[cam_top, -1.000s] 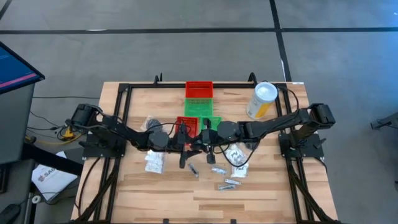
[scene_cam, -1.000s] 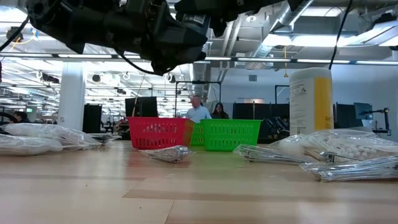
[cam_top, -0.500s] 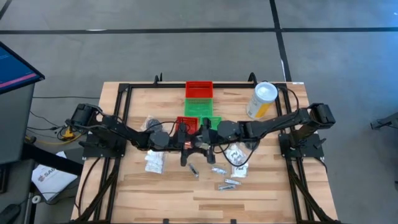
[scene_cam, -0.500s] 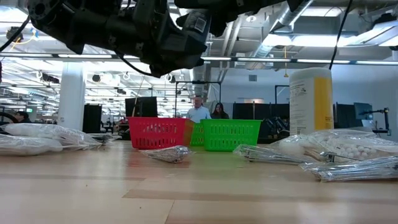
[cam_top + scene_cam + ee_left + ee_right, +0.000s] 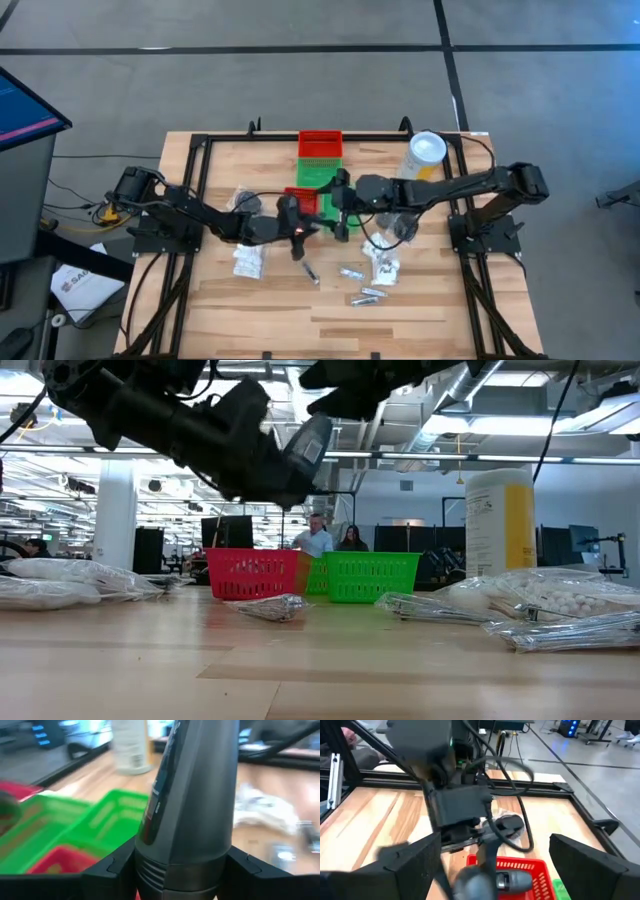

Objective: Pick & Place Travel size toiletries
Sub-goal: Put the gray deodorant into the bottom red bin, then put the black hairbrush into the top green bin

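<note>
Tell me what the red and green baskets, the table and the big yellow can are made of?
The red basket and green basket look like shiny plastic: thin slotted walls, bright even colour. The table looks like pale wood, with plank stripes and a metal-looking black frame round it. The yellow canister with its white lid could be plastic or coated card; the pictures don't settle it.

1. Table [image 5: 250,310]: pale wooden planks, smooth, faintly sheened.
2. Red basket [image 5: 252,574] and green basket [image 5: 370,576]: glossy slotted plastic.
3. Sachets [image 5: 560,595]: clear crinkly film.
4. Bottle [image 5: 192,805]: dark grey, smooth, satin plastic.
</note>
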Motion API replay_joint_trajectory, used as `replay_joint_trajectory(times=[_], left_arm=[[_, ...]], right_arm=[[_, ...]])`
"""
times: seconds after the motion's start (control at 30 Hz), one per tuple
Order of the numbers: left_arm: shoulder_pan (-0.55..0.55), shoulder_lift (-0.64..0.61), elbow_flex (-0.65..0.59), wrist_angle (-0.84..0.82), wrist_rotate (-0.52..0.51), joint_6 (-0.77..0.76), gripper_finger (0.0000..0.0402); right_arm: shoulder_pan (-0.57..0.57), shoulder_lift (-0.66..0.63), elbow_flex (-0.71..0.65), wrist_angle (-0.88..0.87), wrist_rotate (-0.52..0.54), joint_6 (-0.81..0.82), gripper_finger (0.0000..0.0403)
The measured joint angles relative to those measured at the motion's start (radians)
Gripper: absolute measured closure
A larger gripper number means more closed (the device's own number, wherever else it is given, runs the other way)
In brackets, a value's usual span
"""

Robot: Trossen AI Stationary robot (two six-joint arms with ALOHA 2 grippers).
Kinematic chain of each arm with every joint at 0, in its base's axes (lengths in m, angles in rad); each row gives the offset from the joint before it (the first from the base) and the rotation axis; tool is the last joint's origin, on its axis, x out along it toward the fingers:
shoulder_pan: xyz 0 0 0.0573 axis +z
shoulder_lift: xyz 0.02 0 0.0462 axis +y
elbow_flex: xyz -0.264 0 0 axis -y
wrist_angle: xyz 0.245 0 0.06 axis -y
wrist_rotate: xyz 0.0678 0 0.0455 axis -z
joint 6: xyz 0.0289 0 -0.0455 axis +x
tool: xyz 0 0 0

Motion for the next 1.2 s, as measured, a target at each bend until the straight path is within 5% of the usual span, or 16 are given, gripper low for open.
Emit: replay_joint_trajectory(times=[0.13, 0.43, 0.57, 0.8, 1.03, 1.2], left_arm=[[0.027, 0.000, 0.000, -0.090, -0.079, -0.093, 0.0221], [0.100, 0.000, 0.000, -0.228, -0.077, -0.317, 0.0221], [0.110, 0.000, 0.000, -0.228, -0.062, -0.324, 0.0218], [0.112, 0.000, 0.000, -0.234, -0.039, -0.369, 0.0142], [0.112, 0.000, 0.000, -0.234, -0.034, -0.361, 0.0168], [0.112, -0.019, 0.000, -0.258, -0.014, -0.221, 0.0190]], right_arm=[[-0.004, -0.043, 0.000, -0.084, 0.019, 0.004, 0.0063], [-0.004, -0.094, 0.000, -0.186, 0.029, 0.023, 0.0074], [-0.004, -0.094, 0.000, -0.195, 0.029, 0.023, 0.0074], [-0.004, -0.094, 0.000, -0.199, 0.029, 0.023, 0.0074], [-0.003, -0.094, 0.000, -0.200, 0.029, 0.023, 0.0074], [0.008, -0.094, 0.000, -0.215, 0.025, 0.040, 0.0073]])
